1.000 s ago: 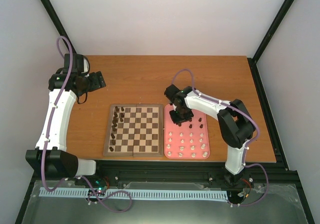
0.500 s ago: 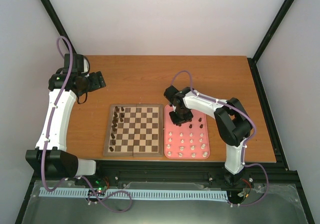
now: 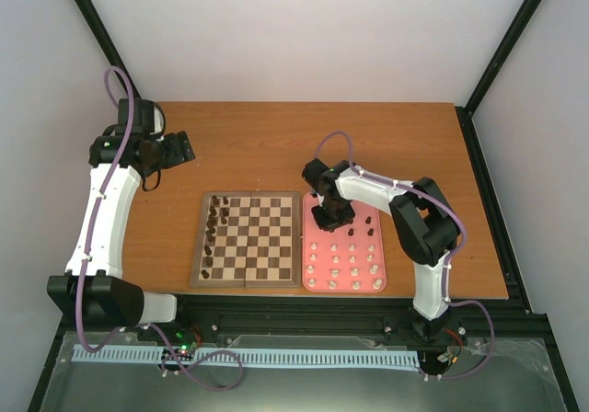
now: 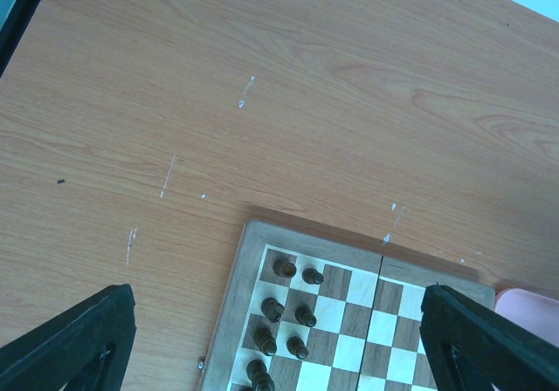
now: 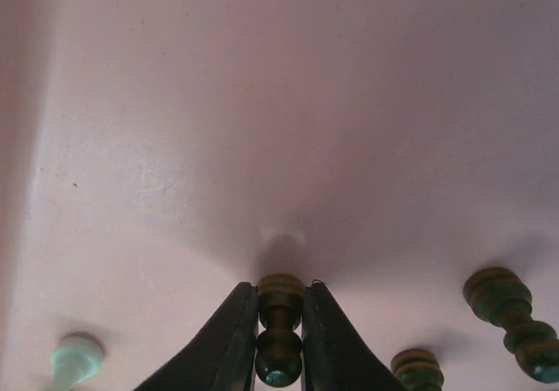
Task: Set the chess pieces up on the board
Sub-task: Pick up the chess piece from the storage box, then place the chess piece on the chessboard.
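Table (image 3: 276,145): rectangular top of orange-brown wood grain, with black rails along its left and right sides.
Board (image 3: 267,280): lies flat on the table towards the near edge, a little left of the middle, its sides square to the table's.
Tray (image 3: 345,290): pink, flat on the table just beside the board's right side; whether they touch I can't tell.
Flecks (image 4: 240,103): a few small pale marks on the wood beyond the board's far left corner.

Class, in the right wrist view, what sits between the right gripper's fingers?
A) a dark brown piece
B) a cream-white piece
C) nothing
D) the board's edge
A: the right gripper clamps a dark brown piece from both sides, over the pink tray.
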You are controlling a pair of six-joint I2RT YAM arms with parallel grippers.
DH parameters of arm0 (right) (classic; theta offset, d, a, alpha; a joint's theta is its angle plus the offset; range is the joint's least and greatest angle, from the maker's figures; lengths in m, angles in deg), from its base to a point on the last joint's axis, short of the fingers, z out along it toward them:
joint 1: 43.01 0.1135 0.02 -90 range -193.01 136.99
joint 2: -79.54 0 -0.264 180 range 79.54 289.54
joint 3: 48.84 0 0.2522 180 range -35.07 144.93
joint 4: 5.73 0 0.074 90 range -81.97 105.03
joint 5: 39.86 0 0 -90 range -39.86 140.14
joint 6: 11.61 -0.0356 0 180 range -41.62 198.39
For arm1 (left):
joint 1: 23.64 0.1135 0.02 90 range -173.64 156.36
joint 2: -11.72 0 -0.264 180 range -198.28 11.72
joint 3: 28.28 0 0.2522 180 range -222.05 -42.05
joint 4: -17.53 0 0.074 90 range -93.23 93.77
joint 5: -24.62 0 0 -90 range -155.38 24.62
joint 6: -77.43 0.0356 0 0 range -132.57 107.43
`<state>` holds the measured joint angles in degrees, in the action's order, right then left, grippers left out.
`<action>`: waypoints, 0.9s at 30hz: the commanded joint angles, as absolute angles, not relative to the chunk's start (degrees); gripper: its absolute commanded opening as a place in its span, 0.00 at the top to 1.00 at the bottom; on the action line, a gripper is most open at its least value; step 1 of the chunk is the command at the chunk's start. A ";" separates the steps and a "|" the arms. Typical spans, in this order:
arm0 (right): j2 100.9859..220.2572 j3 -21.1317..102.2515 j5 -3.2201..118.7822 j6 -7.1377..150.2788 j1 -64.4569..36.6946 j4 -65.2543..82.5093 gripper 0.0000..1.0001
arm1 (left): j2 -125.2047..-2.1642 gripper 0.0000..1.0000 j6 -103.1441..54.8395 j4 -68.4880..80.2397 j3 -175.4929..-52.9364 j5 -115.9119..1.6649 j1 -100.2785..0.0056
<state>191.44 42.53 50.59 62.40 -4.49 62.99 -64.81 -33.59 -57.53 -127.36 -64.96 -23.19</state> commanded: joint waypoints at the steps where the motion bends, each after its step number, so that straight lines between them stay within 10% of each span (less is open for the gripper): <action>1: 191.59 43.97 50.24 62.56 -5.04 62.54 0.88 | -64.39 0.00 -33.15 -57.31 -128.25 -65.36 -23.55; 13: 189.61 54.85 49.06 61.48 -1.66 70.94 0.94 | -64.10 0.00 -33.18 -57.23 -128.35 -65.30 -23.55; 27: 216.77 101.53 59.48 60.27 17.11 82.96 0.94 | -63.17 0.00 -33.33 -57.33 -128.82 -64.64 -23.55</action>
